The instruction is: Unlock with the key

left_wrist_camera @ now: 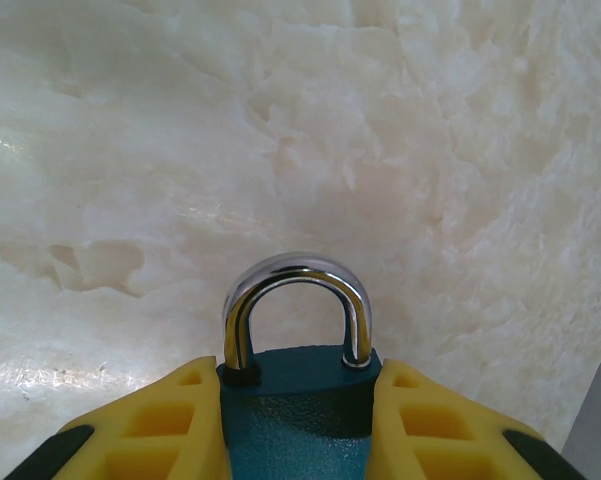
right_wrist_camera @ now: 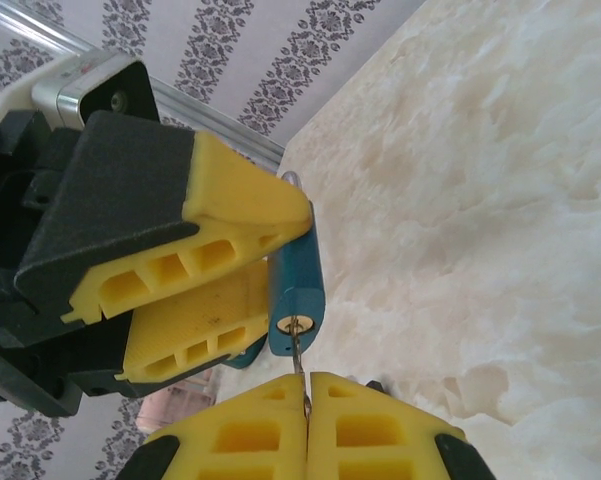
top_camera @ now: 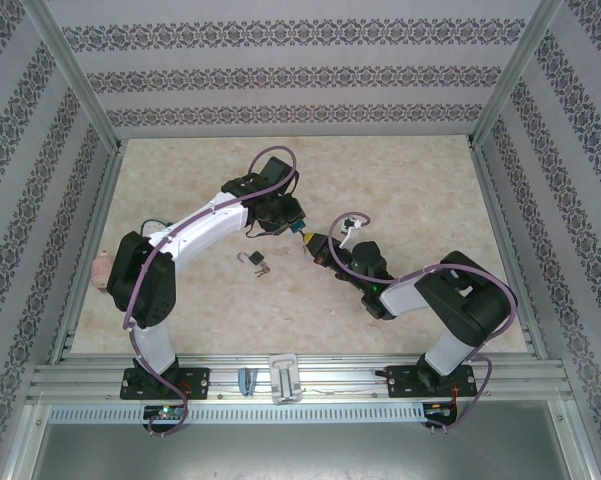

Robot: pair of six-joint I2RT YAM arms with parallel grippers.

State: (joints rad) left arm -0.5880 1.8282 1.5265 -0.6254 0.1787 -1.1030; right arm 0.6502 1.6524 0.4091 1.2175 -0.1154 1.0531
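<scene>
- Step in hand: key insertion. The lock has not yet been released.
- Left gripper: clamped on the teal body of the padlock, one yellow finger on each flank. It holds the padlock clear of the table, above the middle of the surface.
- Shackle: both legs are seated in the body, so the padlock reads as locked.
- Right gripper: fingers pressed together, pinching the key. The thin blade runs from the fingertips to the keyway in the bottom face of the padlock. Depth of entry cannot be told.
- Next move, as judged: drive the blade home along the keyway axis, then rotate the right wrist while the left gripper resists the torque. Any misalignment risks binding or bending the blade.
- A small loose item lies on the surface toward the near edge. It is a dark padlock with its shackle open.
</scene>
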